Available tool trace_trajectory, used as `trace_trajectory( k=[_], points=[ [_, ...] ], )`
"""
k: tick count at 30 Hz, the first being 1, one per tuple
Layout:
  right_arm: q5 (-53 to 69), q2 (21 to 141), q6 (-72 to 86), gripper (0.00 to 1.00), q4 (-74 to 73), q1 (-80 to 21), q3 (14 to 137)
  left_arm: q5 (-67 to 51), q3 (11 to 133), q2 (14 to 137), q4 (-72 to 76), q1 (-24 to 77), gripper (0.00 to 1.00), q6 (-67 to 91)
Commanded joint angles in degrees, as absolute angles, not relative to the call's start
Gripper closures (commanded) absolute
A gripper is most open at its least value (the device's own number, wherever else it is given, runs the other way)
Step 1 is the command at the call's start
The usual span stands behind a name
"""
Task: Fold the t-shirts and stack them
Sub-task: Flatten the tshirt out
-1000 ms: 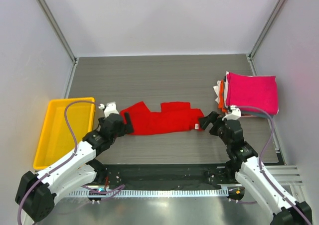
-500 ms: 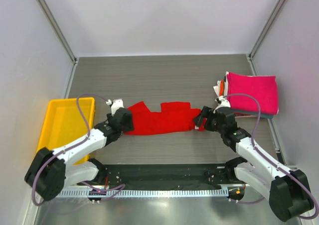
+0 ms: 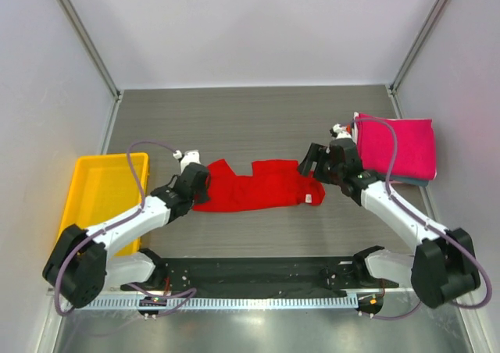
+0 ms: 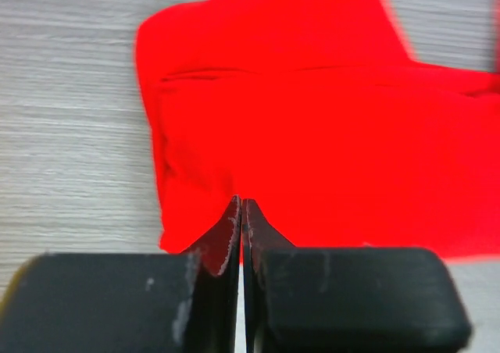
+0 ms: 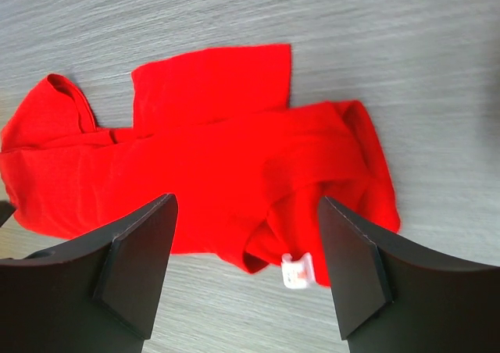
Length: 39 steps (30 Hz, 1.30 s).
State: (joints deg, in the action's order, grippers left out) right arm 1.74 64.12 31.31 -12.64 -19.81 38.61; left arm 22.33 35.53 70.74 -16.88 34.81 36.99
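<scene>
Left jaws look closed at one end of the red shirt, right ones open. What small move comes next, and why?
Probably move the right gripper left to the upper edge of the red t-shirt near its middle and close. It hangs open above the shirt, holding nothing, while the left gripper is shut at the left end; both places likely need holding before folding.
</scene>
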Motion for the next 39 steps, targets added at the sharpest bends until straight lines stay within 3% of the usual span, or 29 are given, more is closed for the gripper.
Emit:
trace_trajectory(
  k=[1,7,11,22,36,39],
  points=[
    [2.81,69.24,29.45,0.22,-14.06,-21.18,44.9,16.62,33.23,62.51,-12.32,34.98,1.0,34.72],
    [-2.69,82.58,26.9,0.23,-17.84,-26.36,56.58,13.96,25.32,48.54,-7.82,35.24,1.0,34.19],
    [-6.84,92.97,26.28,0.27,-22.74,-31.1,68.6,16.52,25.14,47.02,-9.93,35.24,0.99,34.98],
    [-16.35,119.16,26.72,0.52,-35.68,-41.48,96.75,15.73,26.9,51.24,-10.63,35.24,1.0,35.6],
    [-19.34,126.47,26.63,0.57,-38.23,-42.8,101.34,17.14,26.89,52.64,-10.2,35.24,1.0,35.77],
    [-19.25,127.09,26.02,0.67,-38.15,-42.8,100.81,17.22,27.33,53.7,-10.63,35.24,1.0,35.77]
  ],
)
